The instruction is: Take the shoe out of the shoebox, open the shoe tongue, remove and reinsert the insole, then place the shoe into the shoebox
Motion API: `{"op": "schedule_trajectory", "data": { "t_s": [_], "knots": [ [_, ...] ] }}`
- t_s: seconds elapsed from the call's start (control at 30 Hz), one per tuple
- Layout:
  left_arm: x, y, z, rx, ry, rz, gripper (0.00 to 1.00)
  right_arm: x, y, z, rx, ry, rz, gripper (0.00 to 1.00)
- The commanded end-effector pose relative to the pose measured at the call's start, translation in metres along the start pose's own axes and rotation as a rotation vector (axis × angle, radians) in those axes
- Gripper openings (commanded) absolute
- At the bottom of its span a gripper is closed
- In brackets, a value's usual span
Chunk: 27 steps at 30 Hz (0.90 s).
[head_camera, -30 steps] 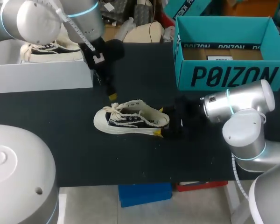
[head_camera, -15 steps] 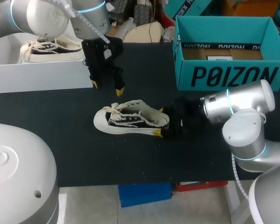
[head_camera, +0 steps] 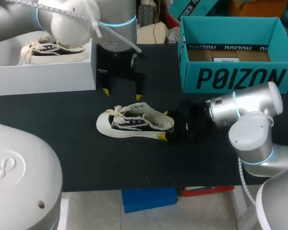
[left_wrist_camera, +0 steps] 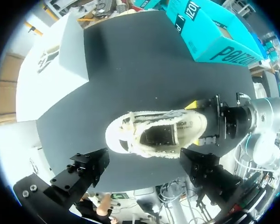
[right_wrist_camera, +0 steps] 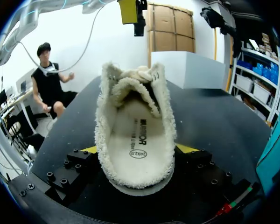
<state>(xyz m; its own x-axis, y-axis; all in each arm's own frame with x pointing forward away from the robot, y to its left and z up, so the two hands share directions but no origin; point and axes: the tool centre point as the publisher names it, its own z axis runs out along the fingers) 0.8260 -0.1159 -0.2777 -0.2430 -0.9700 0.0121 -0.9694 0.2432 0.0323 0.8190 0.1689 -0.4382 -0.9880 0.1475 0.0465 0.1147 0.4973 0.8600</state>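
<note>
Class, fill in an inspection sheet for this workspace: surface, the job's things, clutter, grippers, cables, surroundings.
Surface: black table.
Job's things: shoe out of the box, mid-table, insole inside it; teal shoebox open at the far right corner.
Clutter: white box at the far left, a second shoe in it.
Grippers: left gripper open, above the shoe, not touching it; right gripper shut on the shoe's heel.
Cables: white cable along the left arm.
Surroundings: a seated person, shelves with bins, stacked cardboard boxes.
</note>
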Motion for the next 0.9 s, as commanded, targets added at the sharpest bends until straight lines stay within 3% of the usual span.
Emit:
{"op": "schedule_trajectory", "data": {
  "t_s": [0.03, 0.4, 0.9],
  "knots": [
    [0.017, -0.001, 0.004, 0.026, -0.193, -0.138, 1.0, 0.001, -0.002, 0.004, 0.0, -0.001, 0.001, 0.0],
    [0.039, -0.001, 0.028, 0.056, -0.233, -0.088, 1.0, 0.001, -0.002, 0.004, 0.0, -0.001, 0.001, 0.0],
    [0.061, -0.016, 0.072, -0.092, -0.386, -0.048, 1.0, 0.001, -0.002, 0.004, 0.0, -0.001, 0.001, 0.0]
  ]
}}
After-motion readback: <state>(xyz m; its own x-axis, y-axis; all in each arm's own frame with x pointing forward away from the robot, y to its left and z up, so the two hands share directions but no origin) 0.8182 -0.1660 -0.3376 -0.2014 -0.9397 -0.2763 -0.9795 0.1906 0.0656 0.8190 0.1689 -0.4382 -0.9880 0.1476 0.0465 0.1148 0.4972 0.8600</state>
